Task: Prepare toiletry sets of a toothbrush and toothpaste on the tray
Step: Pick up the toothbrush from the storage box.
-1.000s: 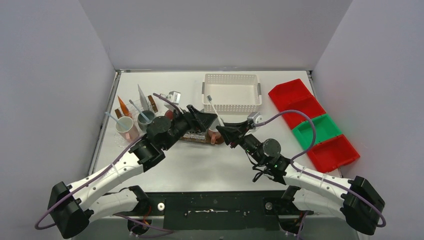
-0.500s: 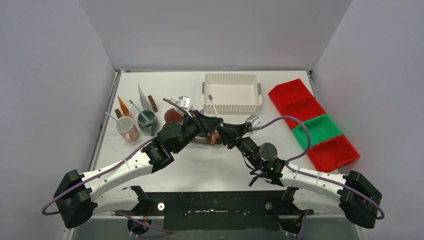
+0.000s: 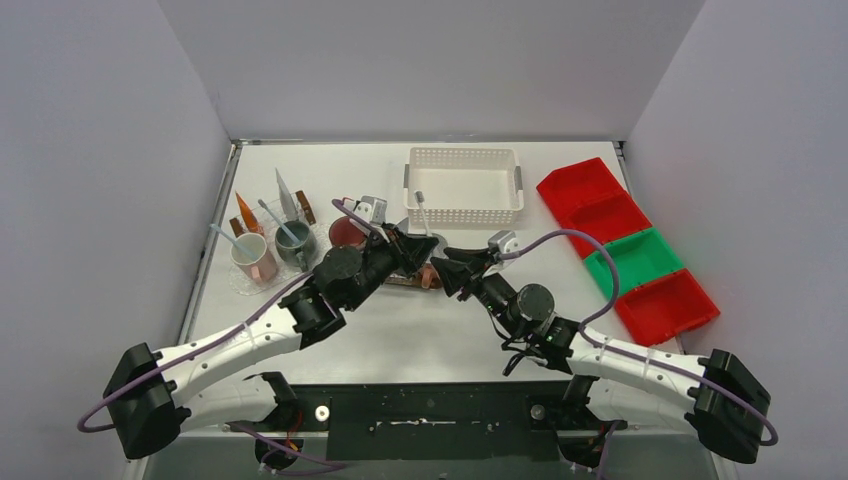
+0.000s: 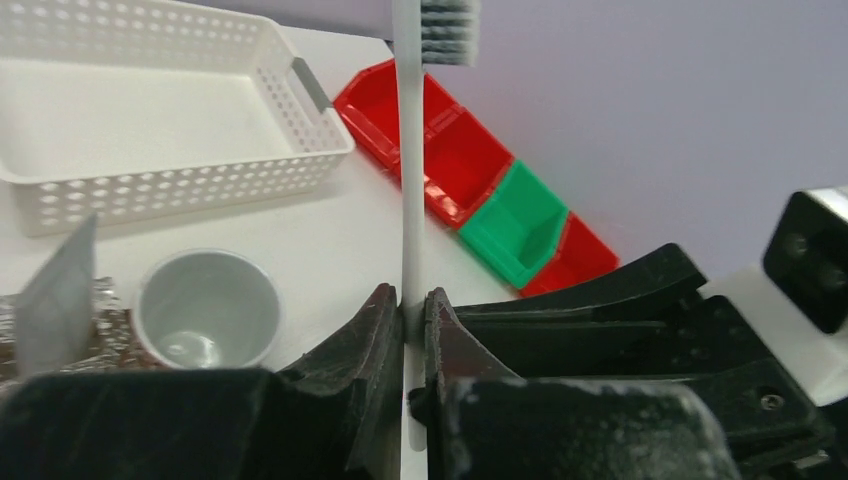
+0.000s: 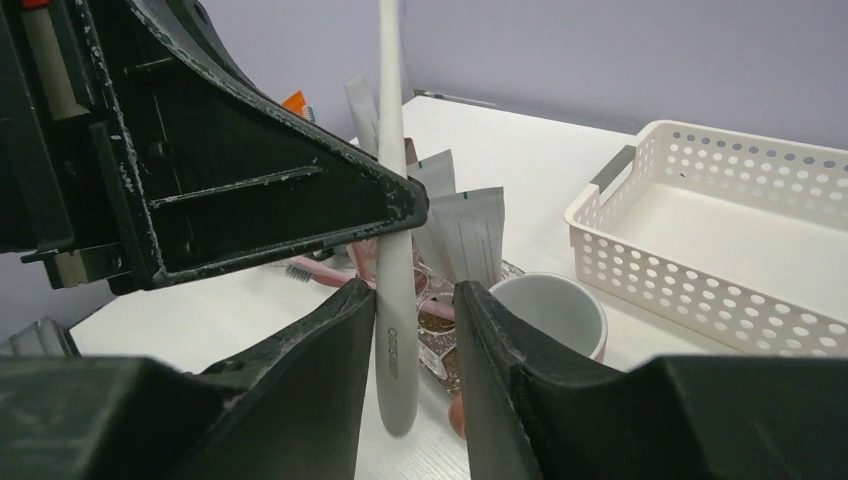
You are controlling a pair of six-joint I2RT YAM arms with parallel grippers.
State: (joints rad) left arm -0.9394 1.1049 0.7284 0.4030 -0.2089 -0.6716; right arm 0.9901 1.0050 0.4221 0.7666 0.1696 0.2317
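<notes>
A white toothbrush [image 3: 421, 205] stands upright, its grey bristles [image 4: 447, 30] at the top. My left gripper [image 4: 408, 305] is shut on its shaft. My right gripper [image 5: 415, 300] is open around the handle's lower end [image 5: 393, 330], with a gap on one side. Just below stands a white mug [image 4: 207, 308], empty. At the left, a clear tray [image 3: 232, 284] carries a pinkish mug [image 3: 250, 256] and a dark green mug [image 3: 293, 243], each with a toothbrush and a tube. A maroon mug [image 3: 345, 232] stands beside them.
A white perforated basket [image 3: 463, 185] sits at the back centre. Red and green bins [image 3: 630, 250] line the right side. Grey tubes [image 5: 470, 235] and a pink toothbrush [image 5: 320, 272] lie on a foil-lined holder [image 4: 100, 320] under the grippers.
My left gripper has moved in and shut on the white toothbrush. My right gripper, which was gripping it, has opened its jaws.
</notes>
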